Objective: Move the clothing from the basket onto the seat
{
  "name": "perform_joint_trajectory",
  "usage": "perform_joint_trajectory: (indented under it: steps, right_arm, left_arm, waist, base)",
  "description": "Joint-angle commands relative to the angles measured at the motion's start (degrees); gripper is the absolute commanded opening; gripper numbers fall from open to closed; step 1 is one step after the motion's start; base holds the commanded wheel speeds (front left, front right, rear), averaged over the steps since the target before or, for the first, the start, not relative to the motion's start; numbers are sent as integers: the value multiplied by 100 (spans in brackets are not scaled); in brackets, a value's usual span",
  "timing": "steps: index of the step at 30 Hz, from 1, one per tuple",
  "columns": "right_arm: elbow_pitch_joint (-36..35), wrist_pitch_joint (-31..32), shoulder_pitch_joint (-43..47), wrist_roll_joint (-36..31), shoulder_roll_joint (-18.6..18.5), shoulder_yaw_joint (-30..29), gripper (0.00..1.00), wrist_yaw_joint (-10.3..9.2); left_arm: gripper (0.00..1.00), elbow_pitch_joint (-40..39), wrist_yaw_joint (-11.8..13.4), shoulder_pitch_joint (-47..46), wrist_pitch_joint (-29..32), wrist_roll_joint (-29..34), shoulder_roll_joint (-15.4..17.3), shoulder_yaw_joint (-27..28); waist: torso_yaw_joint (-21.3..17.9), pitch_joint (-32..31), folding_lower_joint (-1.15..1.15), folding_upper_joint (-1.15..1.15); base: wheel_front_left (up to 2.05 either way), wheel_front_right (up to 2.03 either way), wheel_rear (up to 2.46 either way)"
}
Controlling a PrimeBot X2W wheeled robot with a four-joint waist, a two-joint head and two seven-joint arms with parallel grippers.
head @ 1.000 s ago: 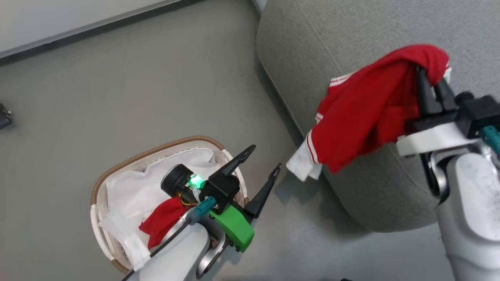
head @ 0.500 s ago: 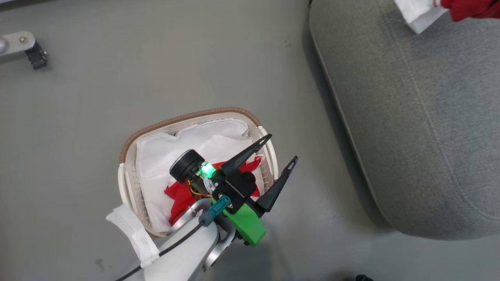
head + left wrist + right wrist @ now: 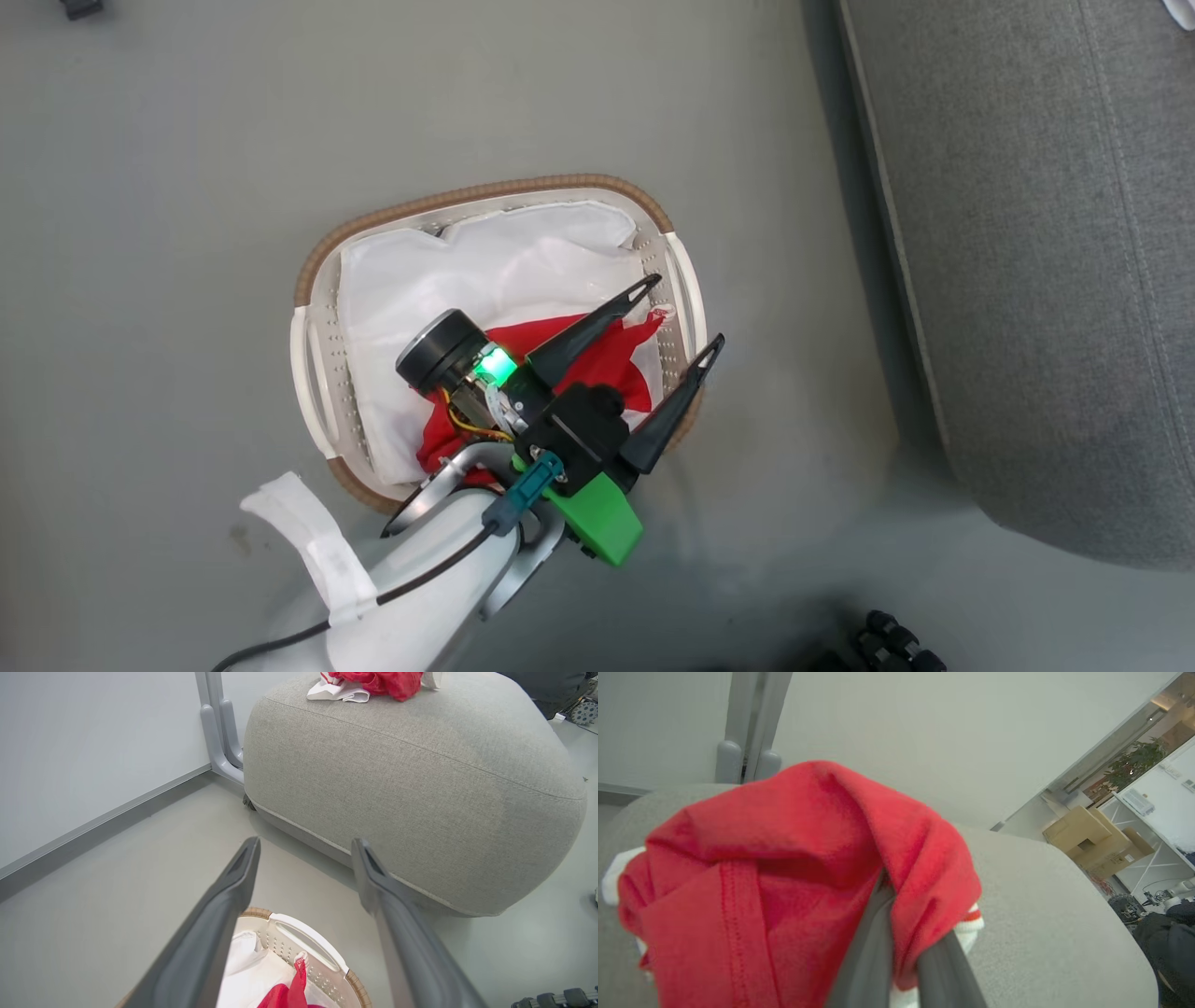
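We pinch a red garment [image 3: 761,858] in our right fingers [image 3: 868,952] over the seat [image 3: 1041,896] for release; left fingers [image 3: 677,401] hang spread over the basket [image 3: 467,196] for the other garment [image 3: 627,373].

Left gripper [image 3: 686,308] hangs above the basket [image 3: 485,189], fingers spread wide, empty. Right gripper [image 3: 896,914] is clamped on the clothing [image 3: 784,858].

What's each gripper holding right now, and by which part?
The right gripper pinches the soft red white-trimmed fabric garment by a bunched fold; the left gripper is open, holding nothing.
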Motion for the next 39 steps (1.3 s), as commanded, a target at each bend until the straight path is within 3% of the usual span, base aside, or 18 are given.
perform_joint_trajectory:
  steps: [1, 4, 5, 6, 7, 14, 24, 39]
  right_arm:
    - [143, -26, 97, -75, 79, -111, 0, -8]
    - [176, -32, 206, -205, 278, -284, 1, -8]
    - [79, -33, 283, -222, 352, -352, 36, -8]
    - [-17, -33, 355, -223, 424, -400, 63, -8]
    - [-128, -33, 456, -236, 514, -425, 100, -8]
    - [-875, -35, 1052, -21, 874, -352, 100, -8]
    - [-1772, -36, 2034, 352, 1018, -77, 100, -8]
    - [-2395, -36, 2887, 714, 1305, 713, 100, -8]
  left_arm:
    - [100, -87, 44, -50, 31, 26, 67, -8]
    - [100, -193, 82, -4, 92, 17, 161, 15]
    - [100, -232, 87, 7, 120, 12, 193, 9]
    - [100, -253, 99, 17, 133, 16, 226, 9]
    - [100, -274, 113, 27, 148, 28, 259, 16]
    - [100, -395, 220, 38, 132, -78, 417, 173]
    - [100, -188, 423, 136, -225, -421, 476, 607]
    - [100, 247, 670, 1231, -507, -947, 157, 1682]
  waist:
    - [-69, 108, -1, -1]
    - [-192, 116, -1, -1]
    - [-230, 111, -1, -1]
    - [-267, 100, -1, -1]
    - [-316, 79, -1, -1]
    - [-523, -143, -1, -1]
    - [-553, -908, -1, -1]
    - [276, -2622, -1, -1]
  base:
    - [0, 0, 0]
    - [0, 0, 0]
    - [0, 0, 0]
    - [0, 0, 0]
    - [0, 0, 0]
    - [0, 0, 0]
    - [0, 0, 0]
    - [0, 0, 0]
